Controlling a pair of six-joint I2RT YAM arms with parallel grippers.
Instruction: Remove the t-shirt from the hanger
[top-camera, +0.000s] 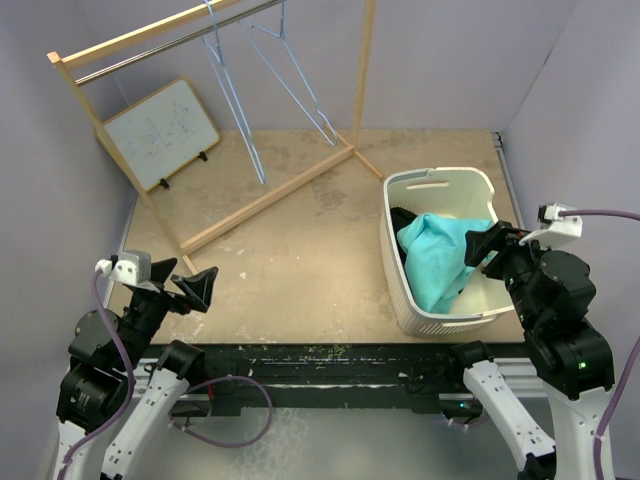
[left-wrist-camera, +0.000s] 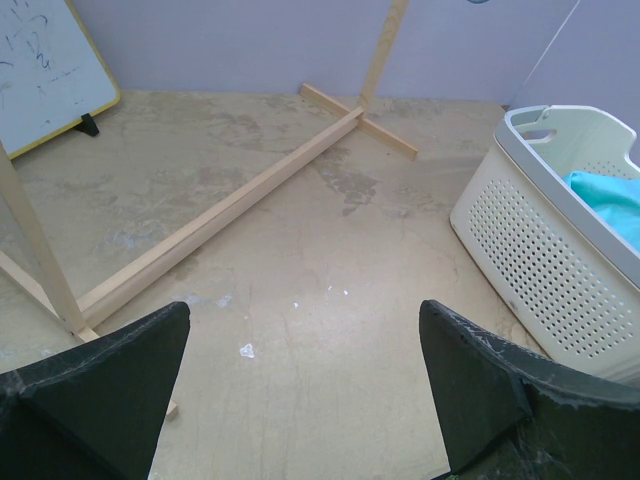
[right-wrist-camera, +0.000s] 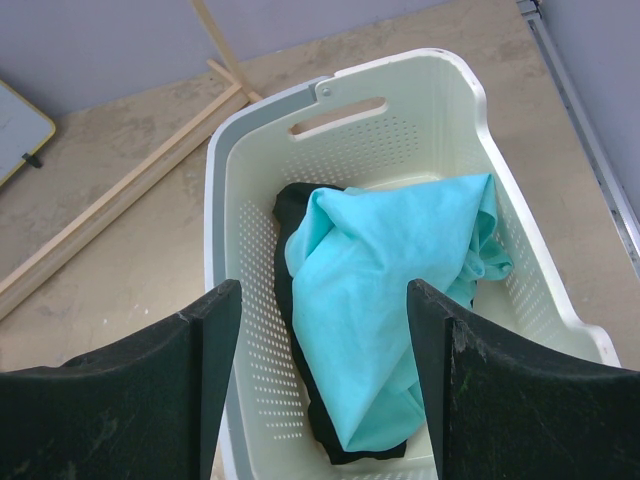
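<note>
Counter (top-camera: 300, 270) beneath lilac walls: the teal t-shirt (top-camera: 435, 262) lies crumpled in the white basket (top-camera: 440, 180), evidently dropped clear of the bare hangers (top-camera: 234, 100); left hand (left-wrist-camera: 305, 312) and right hand (right-wrist-camera: 322, 292) hang open, empty.

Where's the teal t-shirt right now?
In the top view the teal t-shirt lies in the white basket on the right side, over a black garment, beside the right gripper.

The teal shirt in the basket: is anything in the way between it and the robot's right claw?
Nothing visible is. The right gripper hangs open above the white basket, which has no lid. The teal shirt lies on top of a black cloth, with only the basket walls around it.
</note>
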